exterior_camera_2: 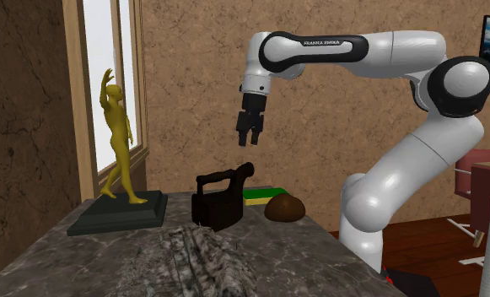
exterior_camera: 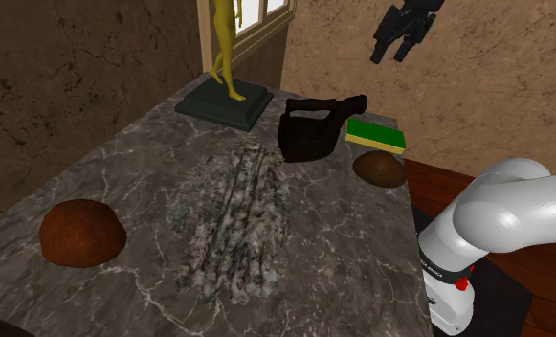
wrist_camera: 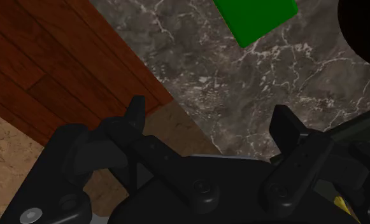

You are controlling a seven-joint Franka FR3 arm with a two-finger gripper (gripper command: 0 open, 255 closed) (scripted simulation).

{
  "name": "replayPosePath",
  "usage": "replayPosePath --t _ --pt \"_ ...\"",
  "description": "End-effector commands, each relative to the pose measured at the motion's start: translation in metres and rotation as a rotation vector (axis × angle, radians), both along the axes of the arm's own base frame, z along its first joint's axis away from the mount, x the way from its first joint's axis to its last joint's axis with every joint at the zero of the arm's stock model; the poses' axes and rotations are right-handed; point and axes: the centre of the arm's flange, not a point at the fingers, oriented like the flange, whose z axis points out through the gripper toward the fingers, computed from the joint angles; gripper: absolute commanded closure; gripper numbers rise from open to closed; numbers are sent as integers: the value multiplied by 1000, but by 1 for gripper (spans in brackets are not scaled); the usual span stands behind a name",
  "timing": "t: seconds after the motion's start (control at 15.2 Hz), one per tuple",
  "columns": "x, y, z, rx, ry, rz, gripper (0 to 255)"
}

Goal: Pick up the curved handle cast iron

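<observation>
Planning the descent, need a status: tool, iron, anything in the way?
Tool open, empty, high above the table. Black iron upright on it, untouched, green sponge beside it. Path down to handle looks clear.

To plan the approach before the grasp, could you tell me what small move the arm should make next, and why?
Probably shift the gripper sideways and down toward the black iron's curved handle. It hangs high above the table with fingers apart, and the wrist view faces the green sponge, not the handle.
</observation>
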Motion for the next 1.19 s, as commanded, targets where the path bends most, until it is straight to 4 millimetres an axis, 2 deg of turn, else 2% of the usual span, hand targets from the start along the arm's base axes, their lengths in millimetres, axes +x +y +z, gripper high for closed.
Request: replayPosePath --t 0.0,0.26,0.46,0.73,0.99,1.12 --pt "0 0 0 0 0 0 0" --pt "15 54 -2 -34 37 233 0" --pt "17 95 -5 -60 65 408 0" --pt "9 150 -11 -94 102 641 0" --pt "-11 200 -18 -128 138 871 0" --pt "-11 200 -28 -128 138 871 0"
